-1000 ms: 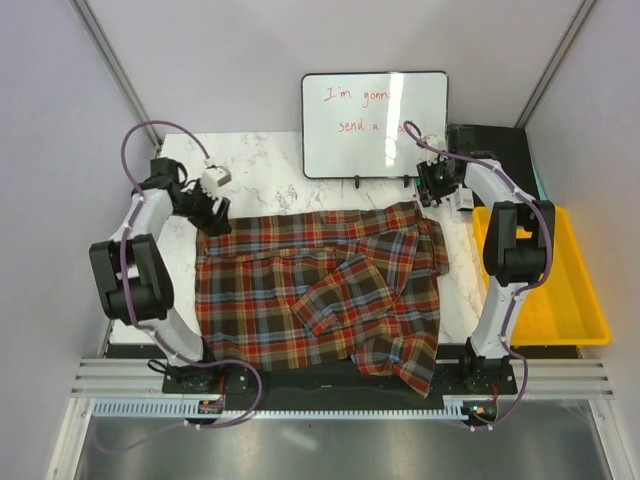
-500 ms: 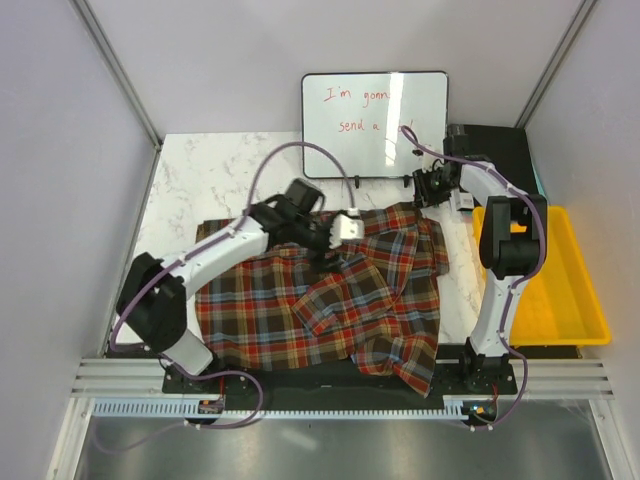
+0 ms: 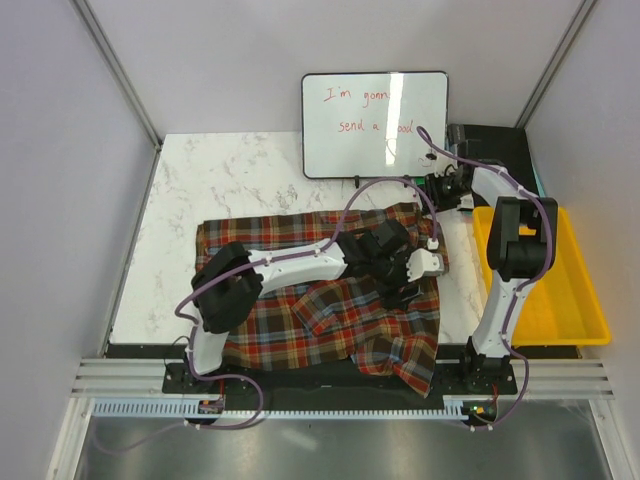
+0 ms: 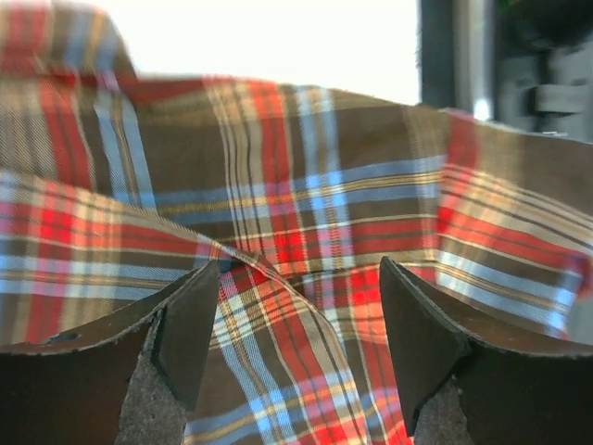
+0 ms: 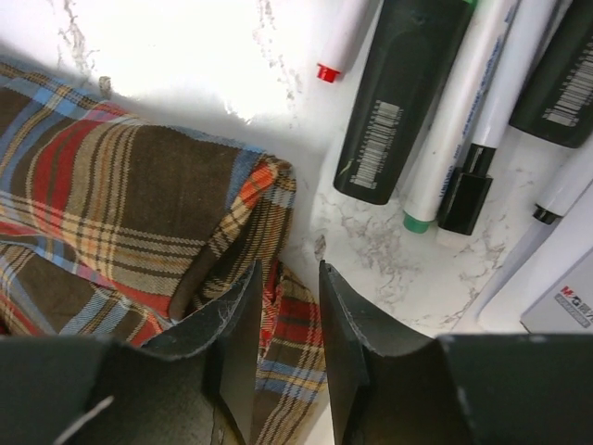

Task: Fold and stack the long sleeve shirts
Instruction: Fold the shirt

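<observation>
One plaid long sleeve shirt (image 3: 300, 315) lies spread across the table, rumpled at its right side. My left arm reaches over it from the left, and my left gripper (image 3: 418, 268) hovers low over the shirt's right part. In the left wrist view the left gripper (image 4: 296, 311) is open wide, with a raised fold of the shirt (image 4: 306, 185) between its fingers. My right gripper (image 3: 437, 192) is at the shirt's far right corner. In the right wrist view the right gripper (image 5: 289, 306) shows a narrow gap, straddling the edge of the shirt (image 5: 120, 185) without pinching it.
A whiteboard (image 3: 375, 125) stands at the back. A yellow bin (image 3: 555, 290) sits off the table's right edge. Several markers (image 5: 408, 93) lie on the marble just beyond the right gripper. Bare marble (image 3: 220, 180) shows at the far left.
My left arm has swung from the shirt's far left corner across to its right side. The right gripper stayed by the far right corner and its fingers narrowed slightly.
</observation>
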`<state>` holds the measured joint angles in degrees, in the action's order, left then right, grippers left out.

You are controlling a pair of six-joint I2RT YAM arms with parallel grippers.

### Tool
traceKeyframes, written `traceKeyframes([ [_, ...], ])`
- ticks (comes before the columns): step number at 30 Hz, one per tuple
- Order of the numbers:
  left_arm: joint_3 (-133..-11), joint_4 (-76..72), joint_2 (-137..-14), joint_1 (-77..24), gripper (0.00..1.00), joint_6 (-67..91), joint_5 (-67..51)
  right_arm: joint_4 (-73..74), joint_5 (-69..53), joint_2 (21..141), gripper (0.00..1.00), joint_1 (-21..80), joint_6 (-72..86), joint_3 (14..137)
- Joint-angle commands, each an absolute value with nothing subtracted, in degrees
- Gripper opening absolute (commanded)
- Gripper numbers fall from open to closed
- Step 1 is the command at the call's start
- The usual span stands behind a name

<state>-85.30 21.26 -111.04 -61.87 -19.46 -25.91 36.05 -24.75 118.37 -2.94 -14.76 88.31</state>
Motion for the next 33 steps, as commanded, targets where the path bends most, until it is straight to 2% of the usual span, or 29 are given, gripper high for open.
traceKeyframes([
  [1,-87.10,19.25,-114.69,-61.61,0.76,-12.40,-19.87,37.18,-26.98,115.40,0.39,-2.90,-15.55,88.86],
  [7,-86.40,18.55,-116.98,-61.61,0.72,-12.22,-15.74,37.18,-28.12,116.28,0.40,-2.73,-15.91,88.59],
  [12,-86.13,18.63,-118.12,-61.61,0.58,-12.13,-19.06,36.21,-28.65,117.51,0.40,-2.81,-15.29,88.77],
  [16,-85.17,18.63,-118.30,-61.70,0.60,-11.95,-21.36,35.42,-29.26,118.04,0.40,-2.73,-14.77,88.33],
  [18,-85.25,18.72,-118.56,-61.79,0.56,-12.04,-21.45,34.81,-29.36,118.30,0.40,-2.72,-14.42,88.07],
  [19,-85.17,18.63,-119.00,-61.79,0.53,-12.13,-21.01,34.63,-29.44,118.39,0.39,-2.81,-14.15,87.89],
  [20,-85.17,18.81,-119.09,-61.70,0.41,-12.22,-20.83,34.45,-29.27,118.56,0.39,-2.73,-14.15,87.89],
  [22,-84.73,19.07,-118.74,-61.70,0.25,-12.74,-21.44,34.28,-29.09,119.18,0.39,-2.72,-14.24,87.72],
  [23,-84.29,19.07,-117.09,-61.70,0.10,-12.74,-21.97,34.19,-28.92,119.27,0.39,-2.81,-14.33,87.71],
  [24,-82.63,18.90,-115.77,-61.70,0.04,-13.09,-23.97,34.10,-28.83,119.53,0.38,-2.81,-14.33,87.63],
  [29,-78.05,17.23,-106.63,-61.79,0.02,-13.71,-27.24,33.40,-27.78,119.88,0.38,-2.81,-14.33,87.36],
  [33,-77.78,18.45,-105.20,-61.87,0.02,-14.76,-28.22,31.91,-26.37,120.50,0.38,-2.72,-13.28,87.71],
])
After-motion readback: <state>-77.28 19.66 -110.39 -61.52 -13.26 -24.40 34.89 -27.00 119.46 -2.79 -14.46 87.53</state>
